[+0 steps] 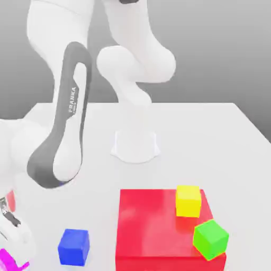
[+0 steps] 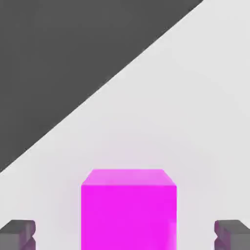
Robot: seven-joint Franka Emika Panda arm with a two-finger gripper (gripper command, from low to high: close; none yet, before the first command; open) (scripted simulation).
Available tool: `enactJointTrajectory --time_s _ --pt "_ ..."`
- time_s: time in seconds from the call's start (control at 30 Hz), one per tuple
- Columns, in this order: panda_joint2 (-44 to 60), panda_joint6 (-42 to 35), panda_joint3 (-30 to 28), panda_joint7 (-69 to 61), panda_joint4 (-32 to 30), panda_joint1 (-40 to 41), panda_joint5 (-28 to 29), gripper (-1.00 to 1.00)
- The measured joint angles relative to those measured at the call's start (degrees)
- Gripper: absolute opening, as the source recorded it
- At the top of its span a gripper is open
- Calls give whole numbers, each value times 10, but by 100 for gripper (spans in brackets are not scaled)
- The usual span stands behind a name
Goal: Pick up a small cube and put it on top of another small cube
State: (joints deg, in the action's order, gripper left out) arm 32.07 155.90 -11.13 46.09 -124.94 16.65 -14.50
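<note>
Now, as the frames stand:
Hand (image 2: 125, 234): wide open, holding nothing; its two dark fingertips (image 2: 18, 233) stand well apart on either side of the magenta cube, neither touching it
Magenta cube (image 2: 128, 210): sits on the white surface between the fingertips in the hand view; in the exterior view just a sliver of it (its upper corner) peeks in at the lower corner on that view's left (image 1: 6, 260), under the white hand body
Blue cube (image 1: 73, 246): rests on the surface, near the magenta cube, between it and the red block
Red block (image 1: 159, 227): large and flat, lying on the surface toward the exterior view's right
Yellow cube (image 1: 188, 200): stands on top of the red block, near its far edge
Green cube (image 1: 210, 239): sits turned at an angle at the red block's near corner, just beside the yellow cube but apart from it
Surface (image 1: 201, 137): white, with the arm's round base (image 1: 135, 145) mounted toward its far side
Arm (image 1: 63, 137): white with a dark grey link, bending down toward the exterior view's left
</note>
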Motion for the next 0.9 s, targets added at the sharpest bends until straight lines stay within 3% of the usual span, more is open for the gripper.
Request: enactJointTrajectory --time_s 0.2,0.33,0.6,0.77,0.8,0.9 --pt "2 1 1 -1 0 1 -1 -100" --pt "-68 -50 -23 19 -18 -18 27 -100" --pt "-235 -71 5 -14 -155 -86 114 -100" --pt "-184 -1 30 -43 -174 -84 97 -100" --pt "-169 14 33 -48 -174 -83 91 100" --pt "-169 14 33 -48 -174 -83 91 100"
